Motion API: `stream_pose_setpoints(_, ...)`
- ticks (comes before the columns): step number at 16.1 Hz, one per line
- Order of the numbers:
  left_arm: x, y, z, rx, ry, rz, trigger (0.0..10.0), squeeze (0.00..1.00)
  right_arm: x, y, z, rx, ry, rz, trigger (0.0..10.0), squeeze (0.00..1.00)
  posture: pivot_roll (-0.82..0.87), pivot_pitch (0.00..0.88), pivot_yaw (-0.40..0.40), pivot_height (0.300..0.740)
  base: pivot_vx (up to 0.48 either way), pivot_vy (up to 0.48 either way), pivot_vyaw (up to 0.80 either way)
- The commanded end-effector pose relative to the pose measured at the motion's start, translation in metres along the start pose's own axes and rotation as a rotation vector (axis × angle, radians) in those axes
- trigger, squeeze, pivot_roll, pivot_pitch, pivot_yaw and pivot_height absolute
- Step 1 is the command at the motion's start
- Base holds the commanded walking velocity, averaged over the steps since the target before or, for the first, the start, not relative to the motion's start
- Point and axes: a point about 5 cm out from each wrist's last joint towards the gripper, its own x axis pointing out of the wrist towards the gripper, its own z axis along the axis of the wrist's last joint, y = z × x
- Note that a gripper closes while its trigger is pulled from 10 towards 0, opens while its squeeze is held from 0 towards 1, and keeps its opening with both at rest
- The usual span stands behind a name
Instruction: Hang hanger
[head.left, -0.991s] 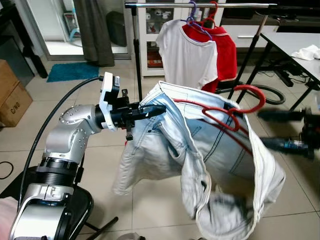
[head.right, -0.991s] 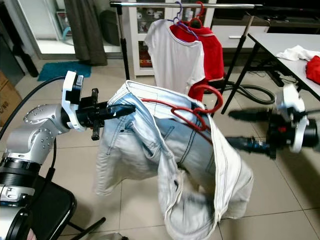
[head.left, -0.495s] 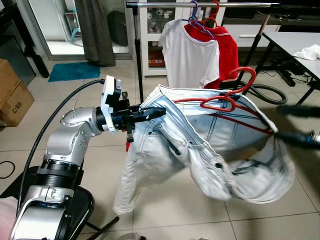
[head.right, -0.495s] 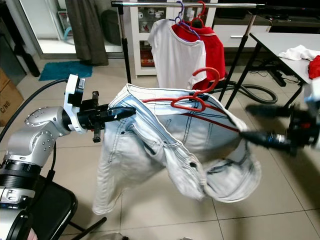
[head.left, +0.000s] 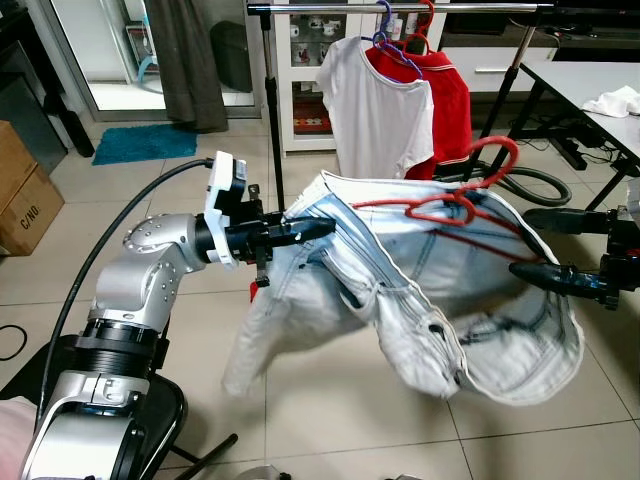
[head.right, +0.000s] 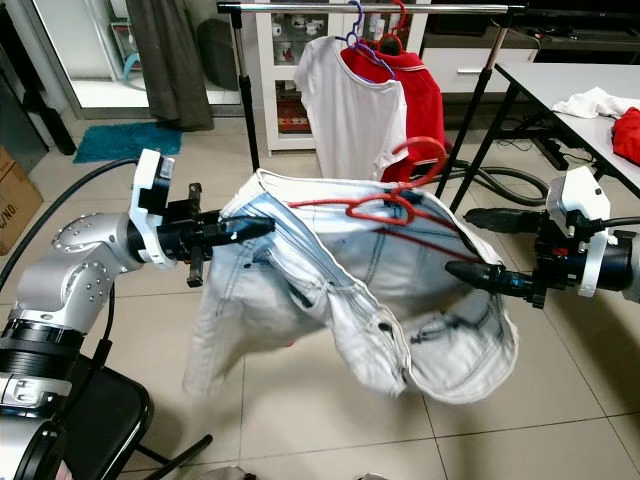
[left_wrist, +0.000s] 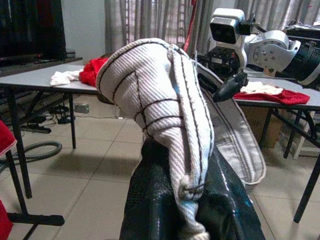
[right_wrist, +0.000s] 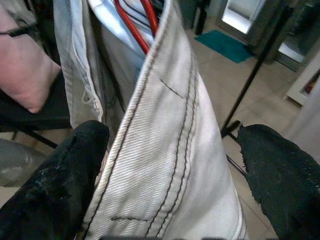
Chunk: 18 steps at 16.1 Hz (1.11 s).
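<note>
1. A clothes rail spans the back of a tiled room and serves as the landmark here. Its bar runs high above the robot's reach point, with a white T-shirt and a red shirt already hanging from it.

2. Below and in front of the rail, pale denim jeans are stretched between the robot's two arms. The waistband is pulled wide, seemingly so the garment sits square on its hanger before going up.

3. The red hanger lies inside the waistband, and its hook rises clear of the denim toward the rail but well short of the bar. The hanging step looks not yet begun.

4. The left hand, nearer the rail's left upright, has its fingers closed on the waistband's edge. The left wrist view shows the folded denim pinched between them, which anchors that end.

5. The right hand, below the rail's right end, has its fingers spread apart with the denim hem running between them. It props the cloth open rather than pinching it.

6. A cardboard box stands far left of the rail. It carries dark lettering that reads "C/NO".

7. A white cloth lies on a table right of the rail.
</note>
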Motion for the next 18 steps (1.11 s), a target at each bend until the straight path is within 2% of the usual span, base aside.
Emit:
stream_pose_setpoints(1,0.001,0.0,0.01,0.043,-0.028,-0.018,0.0,0.0,-0.005,0.005,0.015,-0.021,-0.028,0.058,10.0,0.0,-0.13,0.0,0.026,0.74,0.0,0.0,0.0)
stream_pose_setpoints(2,0.0,0.002,0.009,0.043,-0.025,-0.007,0.0,0.0,-0.013,0.012,0.02,-0.012,-0.033,0.126,10.0,0.0,-0.13,0.0,0.026,0.74,0.0,0.0,0.0)
stream_pose_setpoints(4,-0.001,0.003,0.009,0.042,-0.023,-0.008,0.0,0.0,-0.031,0.015,0.027,0.035,-0.081,0.169,10.0,0.0,-0.13,0.0,0.026,0.74,0.0,0.0,0.0)
stream_pose_setpoints(6,0.0,0.001,0.009,0.038,-0.024,-0.027,0.0,0.0,-0.042,0.002,0.032,0.017,-0.119,0.054,10.0,0.0,-0.14,0.0,0.029,0.74,0.0,0.0,0.0)
stream_pose_setpoints(7,0.0,-0.001,0.01,0.036,-0.029,-0.05,0.0,0.0,-0.047,-0.015,0.024,-0.05,-0.034,-0.111,10.0,0.0,-0.14,0.0,0.033,0.74,0.0,0.0,0.0)
stream_pose_setpoints(8,0.001,-0.002,0.011,0.036,-0.032,-0.056,0.0,0.0,-0.048,-0.018,0.021,-0.062,-0.003,-0.138,10.0,0.0,-0.15,0.0,0.035,0.74,0.0,0.0,0.0)
stream_pose_setpoints(10,0.001,-0.002,0.012,0.039,-0.037,-0.064,0.0,0.0,-0.051,-0.025,0.011,-0.036,-0.013,-0.158,10.0,0.0,-0.15,0.0,0.036,0.74,0.0,0.0,0.0)
stream_pose_setpoints(15,0.001,-0.004,0.016,0.039,-0.051,-0.081,0.0,0.0,-0.039,-0.023,0.0,-0.013,0.034,-0.017,10.0,0.0,-0.14,0.0,0.033,0.74,0.0,0.0,0.0)
stream_pose_setpoints(18,0.001,-0.004,0.017,0.037,-0.061,-0.081,0.0,0.0,-0.021,-0.017,-0.007,-0.008,0.061,0.086,10.0,0.0,-0.14,0.0,0.027,0.74,0.0,0.0,0.0)
